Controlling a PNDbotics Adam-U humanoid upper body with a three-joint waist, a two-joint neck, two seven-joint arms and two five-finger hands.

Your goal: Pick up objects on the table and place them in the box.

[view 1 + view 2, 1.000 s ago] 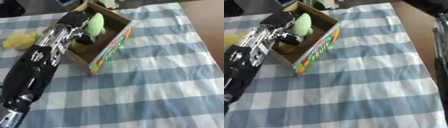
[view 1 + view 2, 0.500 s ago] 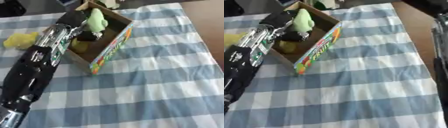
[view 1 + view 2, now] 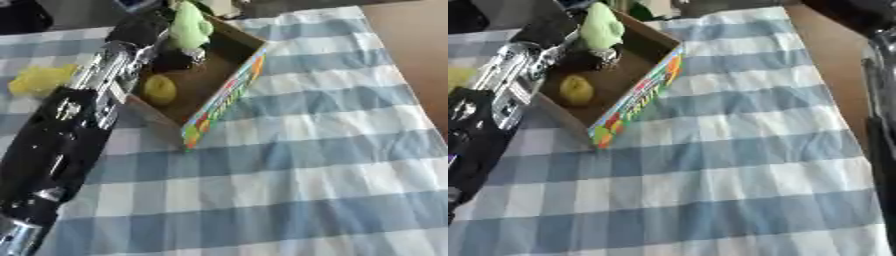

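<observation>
Fingers of the left hand (image 3: 171, 52) curl around a pale green object (image 3: 189, 26), holding it over the far end of the open cardboard box (image 3: 229, 90). Just below the hand, a yellow round object (image 3: 160, 88) lies inside the box on the checked desk (image 3: 306, 165).

Black arm (image 3: 61, 145), seemingly silver-jointed

We judge this a home dining setting: a blue-and-white checked tablecloth (image 3: 306, 165) covers a wooden table (image 3: 411, 55).
</observation>
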